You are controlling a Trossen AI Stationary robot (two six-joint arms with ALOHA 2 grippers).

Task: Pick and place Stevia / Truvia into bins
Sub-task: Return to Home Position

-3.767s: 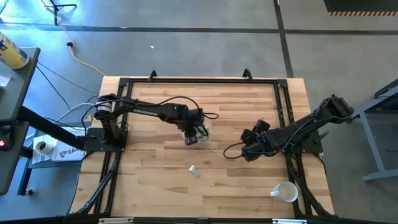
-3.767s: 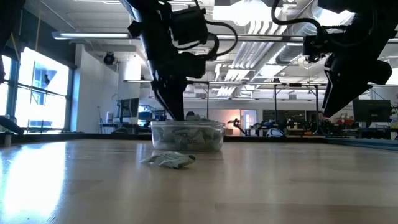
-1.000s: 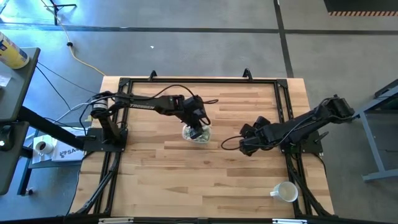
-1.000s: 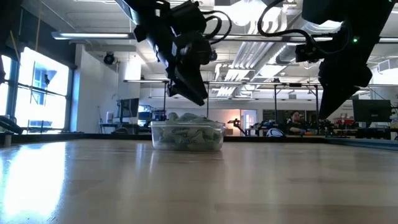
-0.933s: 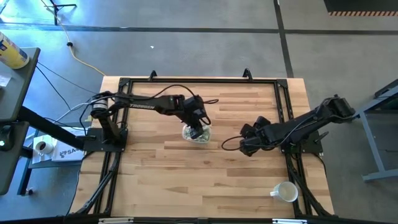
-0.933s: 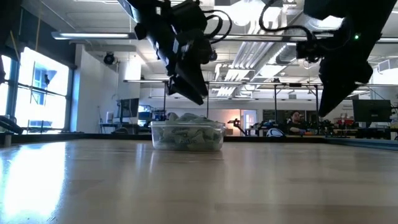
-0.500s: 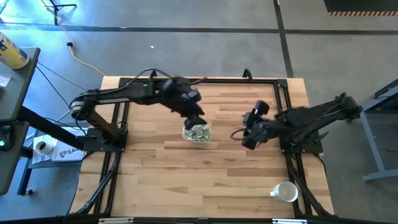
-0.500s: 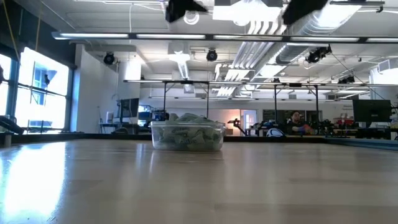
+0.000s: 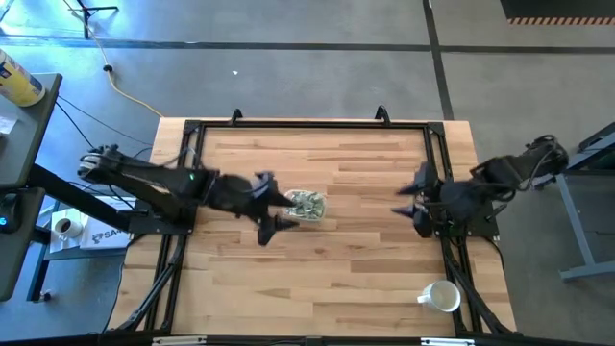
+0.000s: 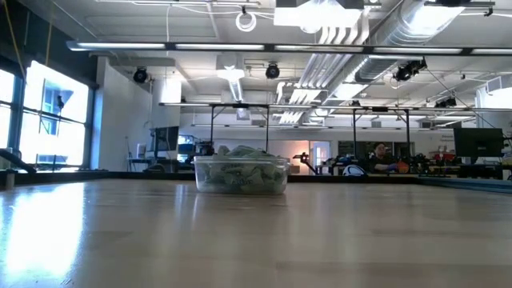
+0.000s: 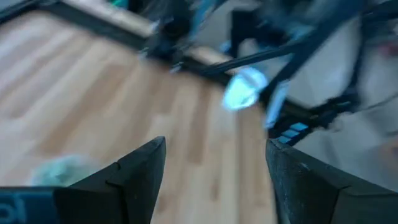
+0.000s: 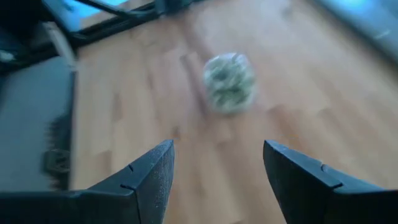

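Note:
The clear bin [image 9: 306, 204] stands mid-table on its flat base. Green and white Stevia / Truvia packets [image 10: 240, 152] fill it and heap above its rim. My left gripper [image 9: 279, 205] is open just left of the bin, raised above the table, with nothing between its fingers. My right gripper [image 9: 407, 200] is open too, well to the bin's right, near the frame's right rail. The right wrist view looks down on the bin [image 12: 229, 81] from a distance. Neither arm shows in the low view.
A white mug [image 9: 440, 296] stands upright at the near right corner and shows blurred in the left wrist view [image 11: 245, 88]. A black frame [image 9: 307, 125] runs round the tabletop. Bare wood lies on every side of the bin.
My left gripper has risen from just above the bin, swung up and away, and now hangs left of it with its fingers wider apart. My right gripper has also lifted and drawn back toward the table's right edge. The bin has stayed put.

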